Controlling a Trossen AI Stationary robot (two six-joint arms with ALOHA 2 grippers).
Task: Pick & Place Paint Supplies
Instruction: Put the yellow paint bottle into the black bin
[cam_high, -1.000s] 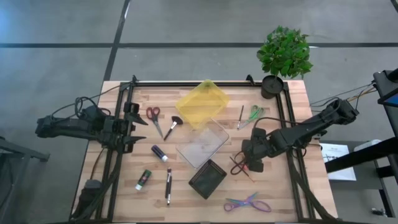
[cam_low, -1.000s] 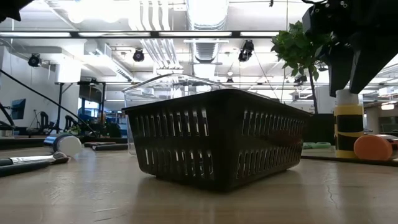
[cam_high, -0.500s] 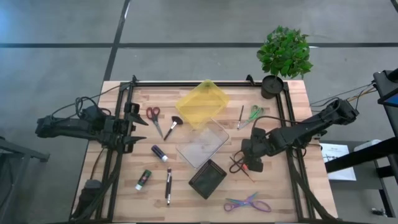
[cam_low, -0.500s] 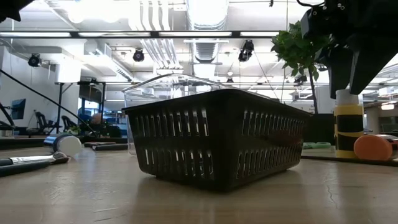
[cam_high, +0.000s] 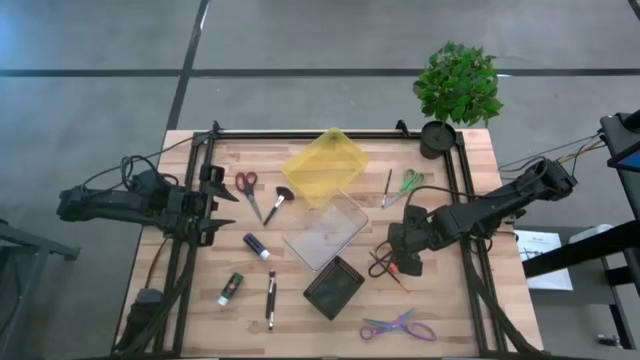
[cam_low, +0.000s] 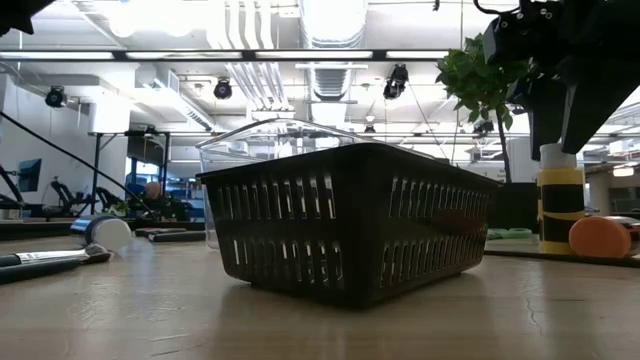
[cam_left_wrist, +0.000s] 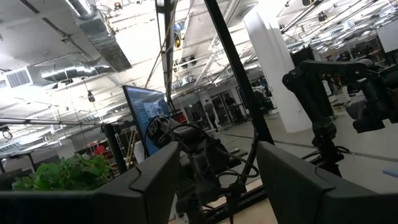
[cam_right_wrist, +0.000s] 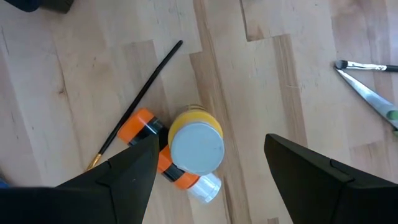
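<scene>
**Counter** (cam_high: 330, 340): pale wood planks with a dark frame rail.

**Potted plant** (cam_high: 458, 85): far right corner.

**Left claw** (cam_high: 232, 208): waiting at the left edge, fingers apart, holding nothing.

**Right claw** (cam_right_wrist: 210, 142): pointing down over the right half of the counter. Its fingers are spread wide to either side of an upright yellow bottle (cam_right_wrist: 196, 147) with a white cap, not touching it.

**Yellow tray** (cam_high: 325, 165): middle of the far edge.

**Clear container** (cam_high: 326, 230): counter centre.

**Dark slotted basket** (cam_high: 334, 287): just nearward of the clear container.

**Scissors**
- red-handled (cam_high: 247, 190), far left
- green-handled (cam_high: 410, 184), far right
- purple-handled (cam_high: 398, 326), near edge

**Brushes**
- one (cam_high: 278, 203) beside the red scissors
- one (cam_high: 270, 299) left of the basket
- one (cam_high: 388, 187) beside the green scissors
- one thin (cam_right_wrist: 140, 102) lying by the yellow bottle

**Paint bottles**
- dark blue (cam_high: 257, 246), left of the clear container
- green (cam_high: 231, 289), toward the near left corner
- orange-red (cam_right_wrist: 169, 173), lying on its side against the yellow bottle
</scene>
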